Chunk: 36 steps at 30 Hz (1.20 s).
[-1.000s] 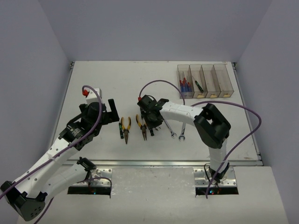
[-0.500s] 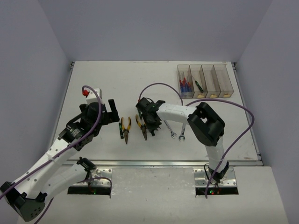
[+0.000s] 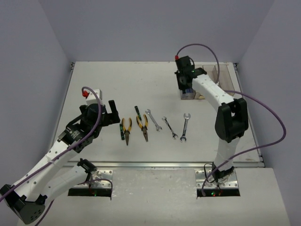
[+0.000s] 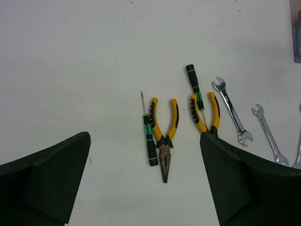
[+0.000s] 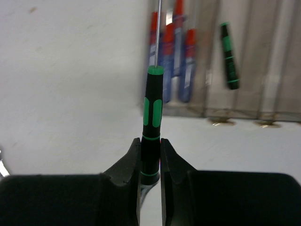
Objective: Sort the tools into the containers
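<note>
My right gripper (image 5: 150,155) is shut on the butt of a green/black-handled screwdriver (image 5: 153,106); its shaft points at the containers (image 5: 263,61). It hovers at their near-left end (image 3: 184,84). The leftmost bin holds blue/red screwdrivers (image 5: 178,52); the one beside it holds a green/black one (image 5: 228,56). My left gripper (image 4: 146,188) is open above the table, just short of a pair of yellow-and-black pliers (image 4: 164,136) and a green/black screwdriver (image 4: 149,141). A second pair of pliers (image 4: 205,113), another screwdriver (image 4: 194,84) and three wrenches (image 3: 170,127) lie in a row.
The right arm (image 3: 211,92) stretches over the containers (image 3: 216,74) and hides most of them from above. The table's raised rim (image 3: 164,164) runs along the near edge. Grey walls close in the back and both sides.
The right arm has swung from the pliers at mid-table to the containers at the back right, carrying the green/black screwdriver. The left arm has stayed still.
</note>
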Motion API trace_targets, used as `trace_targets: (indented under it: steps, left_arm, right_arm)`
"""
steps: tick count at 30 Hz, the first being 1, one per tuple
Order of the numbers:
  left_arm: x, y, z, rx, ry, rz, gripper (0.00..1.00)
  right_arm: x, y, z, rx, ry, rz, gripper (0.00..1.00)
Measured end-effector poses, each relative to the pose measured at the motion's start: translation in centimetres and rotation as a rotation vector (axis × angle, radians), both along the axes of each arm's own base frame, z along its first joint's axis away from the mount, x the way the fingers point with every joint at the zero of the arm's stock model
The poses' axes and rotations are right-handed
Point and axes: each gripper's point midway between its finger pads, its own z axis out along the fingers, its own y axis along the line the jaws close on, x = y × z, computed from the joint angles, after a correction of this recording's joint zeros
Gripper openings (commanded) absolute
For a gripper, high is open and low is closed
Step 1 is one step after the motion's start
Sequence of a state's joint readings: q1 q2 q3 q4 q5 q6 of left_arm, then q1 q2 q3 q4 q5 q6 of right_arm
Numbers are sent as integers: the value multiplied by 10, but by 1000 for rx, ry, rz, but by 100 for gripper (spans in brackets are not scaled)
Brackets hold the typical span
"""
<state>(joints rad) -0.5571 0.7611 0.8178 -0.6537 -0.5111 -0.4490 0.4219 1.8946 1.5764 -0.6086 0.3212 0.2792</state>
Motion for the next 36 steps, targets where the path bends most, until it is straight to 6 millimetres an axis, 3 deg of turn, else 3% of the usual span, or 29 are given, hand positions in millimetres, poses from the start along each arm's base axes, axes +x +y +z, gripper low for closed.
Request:
trace_targets:
  steps: [3, 5, 9, 12, 15, 18, 21, 25, 28, 31, 33, 36]
  left_arm:
    - [0, 0, 0, -1, 0, -2, 100]
    - [0, 0, 0, -1, 1, -2, 100]
    - [0, 0, -1, 0, 2, -2, 100]
    - [1, -1, -3, 5, 10, -2, 100]
    - [2, 0, -7, 18, 25, 7, 100]
    - [4, 0, -12, 32, 46, 14, 100]
    - [4, -6, -19, 27, 101, 12, 100]
    - [15, -29, -23, -50, 150, -8, 96]
    - [30, -48, -43, -80, 211, -7, 89]
    - [54, -65, -63, -70, 276, 16, 62]
    - [72, -77, -83, -56, 323, 38, 60]
    - [96, -89, -108, -22, 373, 73, 60]
  right_arm:
    - [52, -64, 9, -71, -46, -89, 0]
    - [77, -101, 4, -115, -44, -129, 2]
    - [107, -142, -19, -174, 6, -135, 18]
    - [113, -150, -40, -212, 60, -101, 34]
    - [108, -147, -58, -231, 114, -59, 59]
    - [101, -142, -62, -231, 145, -41, 62]
    - [96, -139, -55, -208, 146, -54, 62]
    - [67, -121, -25, -71, 129, -68, 62]
    - [19, -92, 7, 69, 107, -40, 61]
    - [-32, -49, 25, 154, 90, 39, 61]
    - [-58, -18, 25, 214, 84, 109, 61]
    - [-105, 9, 2, 296, 149, 180, 61]
